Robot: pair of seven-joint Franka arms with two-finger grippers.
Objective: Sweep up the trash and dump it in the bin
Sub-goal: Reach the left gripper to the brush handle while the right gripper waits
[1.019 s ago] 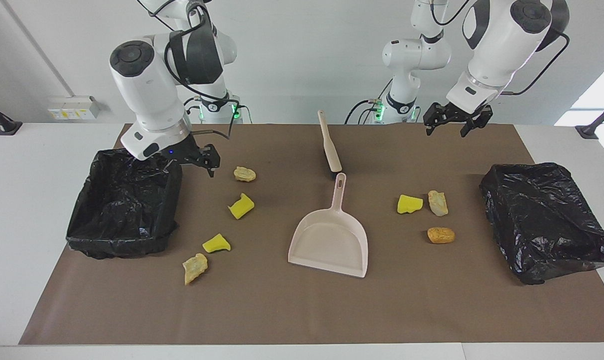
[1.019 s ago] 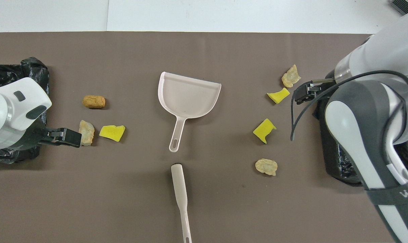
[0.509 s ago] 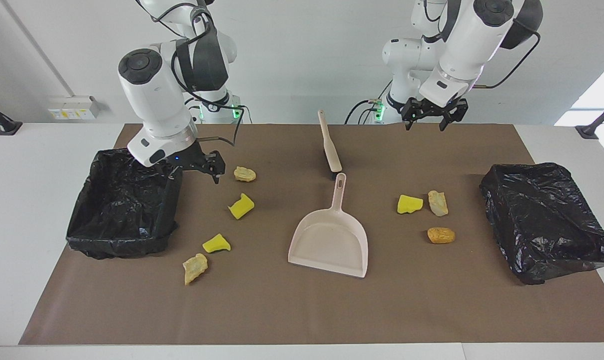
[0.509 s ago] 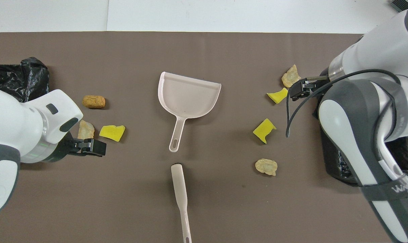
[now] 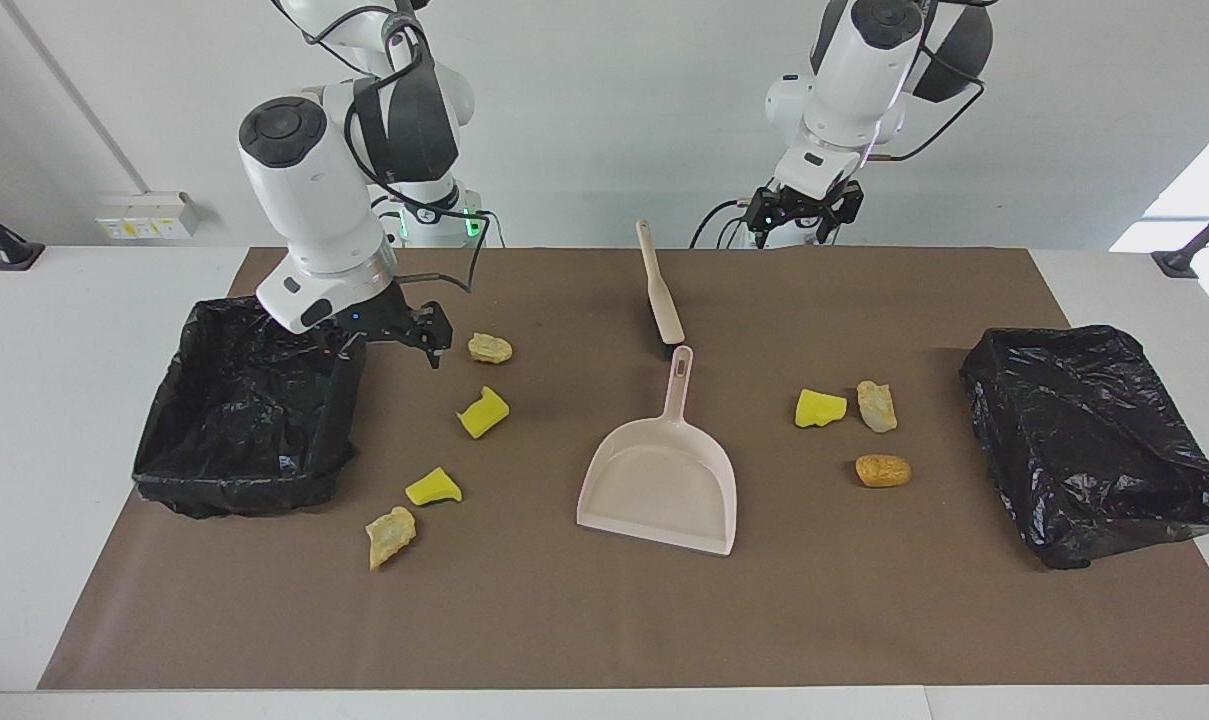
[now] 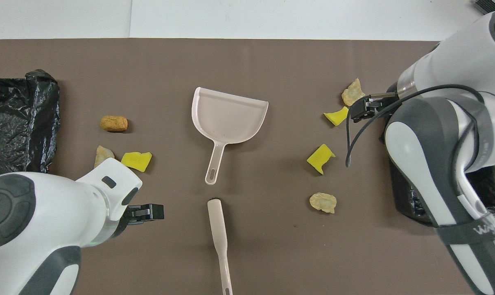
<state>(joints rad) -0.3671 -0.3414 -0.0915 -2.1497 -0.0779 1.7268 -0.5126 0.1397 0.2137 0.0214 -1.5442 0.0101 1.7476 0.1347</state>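
Several trash scraps lie on the brown mat. A tan lump (image 5: 490,348), two yellow chunks (image 5: 483,412) (image 5: 433,487) and another tan lump (image 5: 390,535) lie beside the bin (image 5: 244,420) at the right arm's end. A yellow chunk (image 5: 820,408), a tan lump (image 5: 876,406) and an orange-brown lump (image 5: 882,470) lie toward the second bin (image 5: 1094,440). My right gripper (image 5: 429,345) hangs open between the first bin and the nearest tan lump (image 6: 323,202), holding nothing. My left gripper (image 5: 802,222) hangs open and empty over the mat, beside the brush handle.
A pale pink dustpan (image 5: 664,480) lies mid-mat, its handle pointing toward the robots. A pale brush (image 5: 661,295) lies just nearer to the robots, in line with that handle. Both bins are lined with black bags. White table surrounds the mat (image 5: 564,620).
My left gripper has swung from near the bin at its own end toward the middle, coming close to the brush. My right gripper has shifted slightly toward the tan lump. No object moved.
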